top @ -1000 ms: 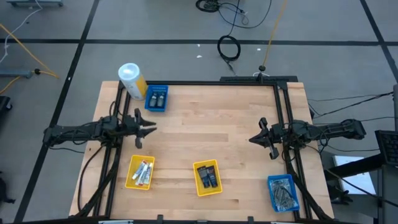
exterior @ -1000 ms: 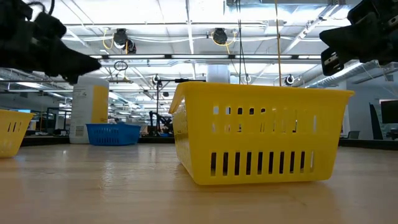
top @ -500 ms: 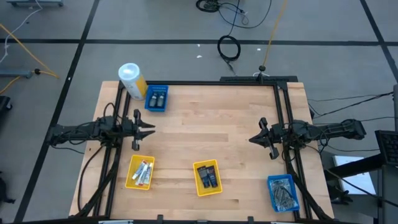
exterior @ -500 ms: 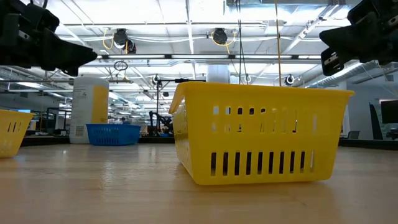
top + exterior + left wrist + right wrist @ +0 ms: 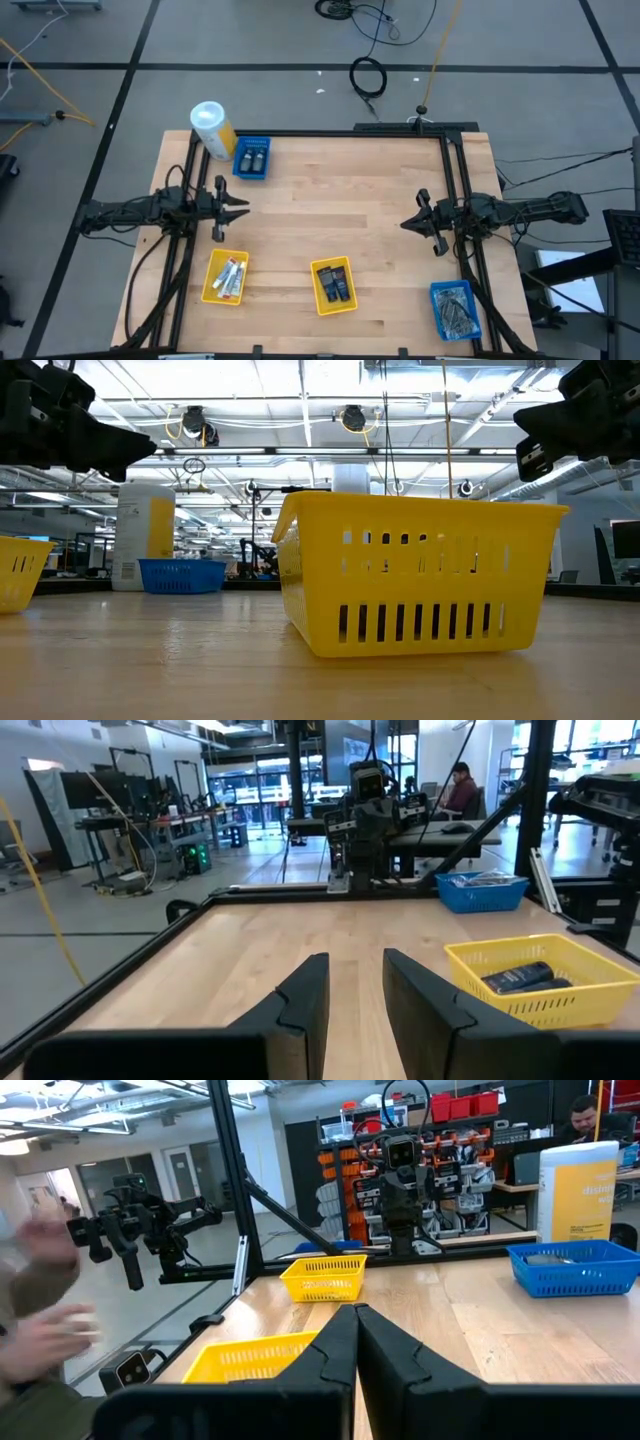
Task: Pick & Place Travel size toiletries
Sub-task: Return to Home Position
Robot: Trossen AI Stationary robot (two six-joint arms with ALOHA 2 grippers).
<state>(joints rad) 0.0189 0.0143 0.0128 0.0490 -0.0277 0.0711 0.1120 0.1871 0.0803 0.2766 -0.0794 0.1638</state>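
1. Left gripper, mid-left in the high view, fingers apart (a clear gap), arm level over the table.
2. Right gripper, mid-right, fingers pressed together.
3. Dark bottles lie in the blue tray upper left; white tubes in the yellow tray lower left.
4. Canister lettering is unreadable.

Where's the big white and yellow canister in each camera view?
High view: canister at the table's upper-left corner, beside the blue bin.
Low view: left side, behind that bin.
Left wrist view: not in it.
Right wrist view: behind the same bin, across the table.
Shared landmark: the blue bin.
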